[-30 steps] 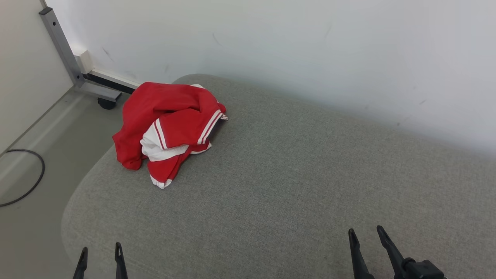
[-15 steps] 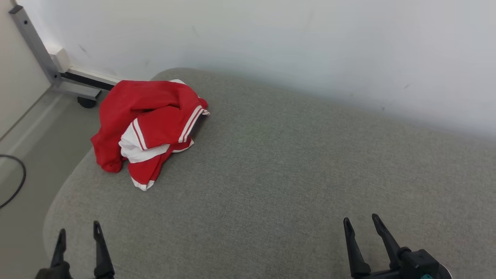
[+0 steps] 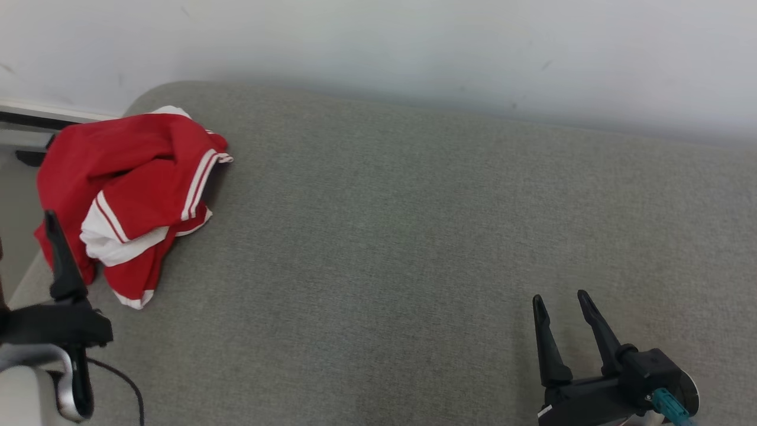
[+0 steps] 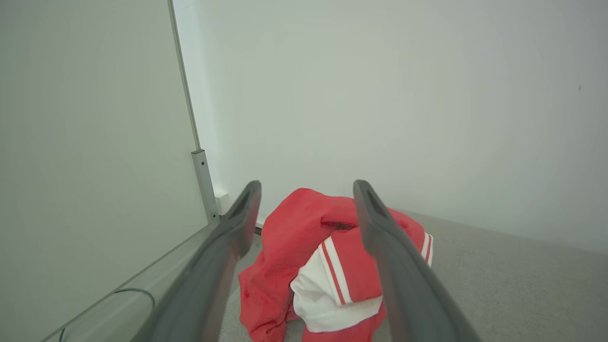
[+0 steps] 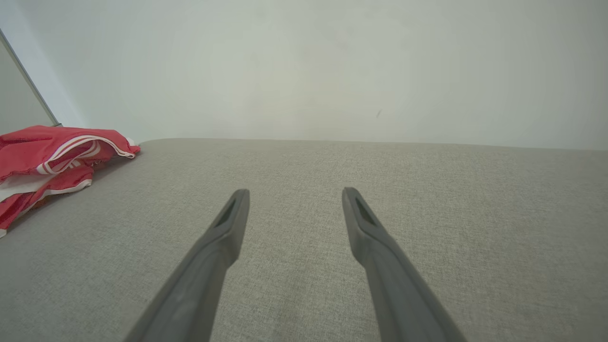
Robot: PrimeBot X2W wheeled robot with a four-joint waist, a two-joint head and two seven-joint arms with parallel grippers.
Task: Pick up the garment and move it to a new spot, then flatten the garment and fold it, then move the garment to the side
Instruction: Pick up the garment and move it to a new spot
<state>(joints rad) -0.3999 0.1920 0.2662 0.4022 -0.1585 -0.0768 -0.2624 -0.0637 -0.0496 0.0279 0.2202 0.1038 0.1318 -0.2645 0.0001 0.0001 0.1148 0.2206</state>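
Advancing on the garment with the left tool, lifted higher than a second ago, spread wide, not yet touching; pick-up judged next. Crumpled at the far left corner of the grey cushion. Holding the right tool spread, empty, near the front edge. Mind the metal frame leg and the wall close behind.

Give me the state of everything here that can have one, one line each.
garment: crumpled in a heap, not flattened or folded, lying at the left end of the grey cushion, not held.
left gripper: open, holding nothing, aimed at the garment.
right gripper: open, holding nothing, over bare cushion, well apart from the garment.
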